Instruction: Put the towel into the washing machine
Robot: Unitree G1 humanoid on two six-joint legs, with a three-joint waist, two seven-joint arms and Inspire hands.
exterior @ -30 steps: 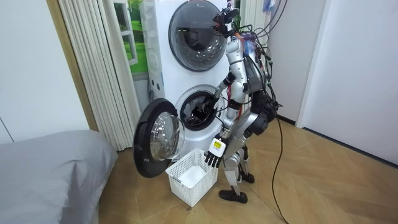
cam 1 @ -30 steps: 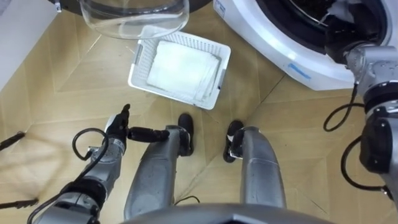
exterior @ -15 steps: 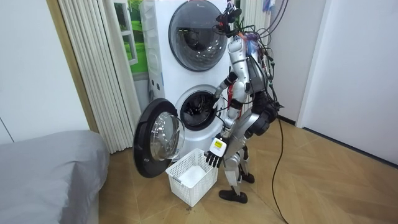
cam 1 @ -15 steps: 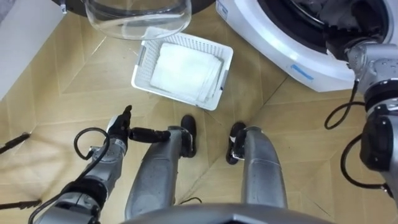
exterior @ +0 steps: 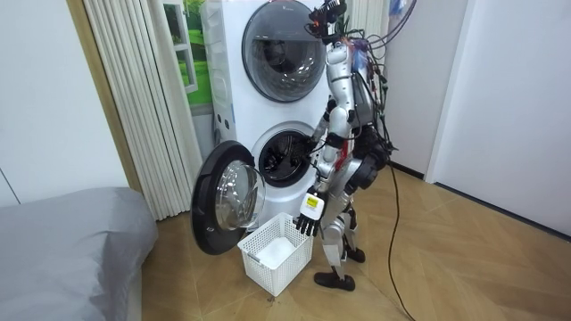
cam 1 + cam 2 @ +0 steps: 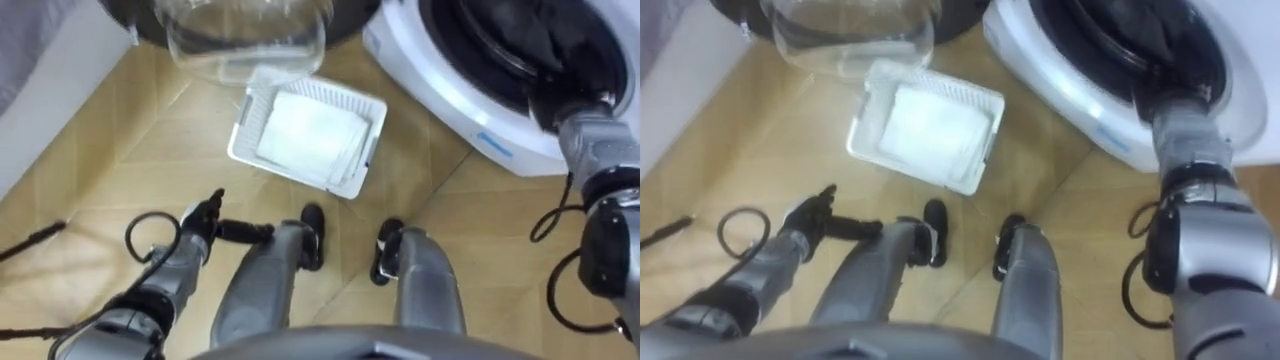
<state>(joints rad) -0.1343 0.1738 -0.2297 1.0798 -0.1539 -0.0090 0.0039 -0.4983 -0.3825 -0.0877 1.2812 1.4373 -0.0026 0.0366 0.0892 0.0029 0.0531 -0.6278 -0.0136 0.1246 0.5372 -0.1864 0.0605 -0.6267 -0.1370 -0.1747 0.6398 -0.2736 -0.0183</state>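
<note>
Folded white towel (image 6: 308, 138), likely soft, light and limp, lies in the white perforated plastic basket (image 6: 243, 125) at 12 o'clock; I would grasp a folded edge. My left hand (image 6: 203, 220) hangs open at 9 o'clock; my right hand, inside the white washing machine (image 6: 440, 95) at 2 o'clock, I cannot tell. The room view adds the open round glass door (image 5: 227, 201).

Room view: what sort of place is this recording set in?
Probably a home laundry corner in a bedroom: a washing machine with its door open, a white basket holding a towel, and a grey bed.
</note>
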